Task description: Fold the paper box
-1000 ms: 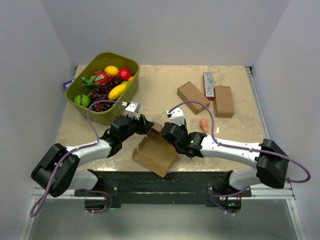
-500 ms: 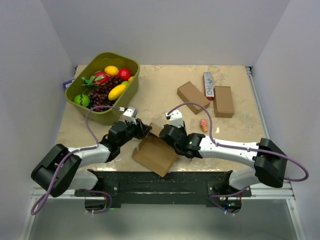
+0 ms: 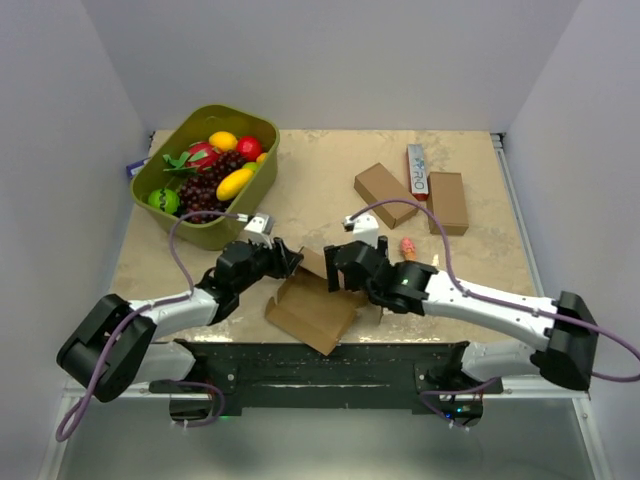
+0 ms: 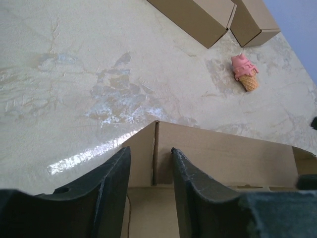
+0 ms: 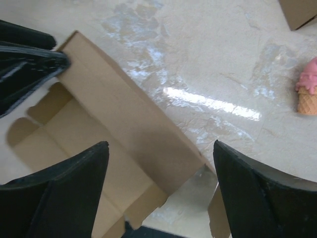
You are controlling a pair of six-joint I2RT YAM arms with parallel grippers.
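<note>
paper box [image 4: 223, 153] cut off at bottom edge, carton [image 3: 418, 170] print unreadable

The right end effector [image 3: 340, 268] has been opened wide and drawn slightly back from the box [image 3: 312, 312], and its arm has been swung farther out to the right. The left end effector [image 3: 291, 260] has been shifted slightly nearer the box's corner.

White arm links [image 3: 480, 300], black joints and jaws, looping purple cables [image 3: 180, 240].
</note>
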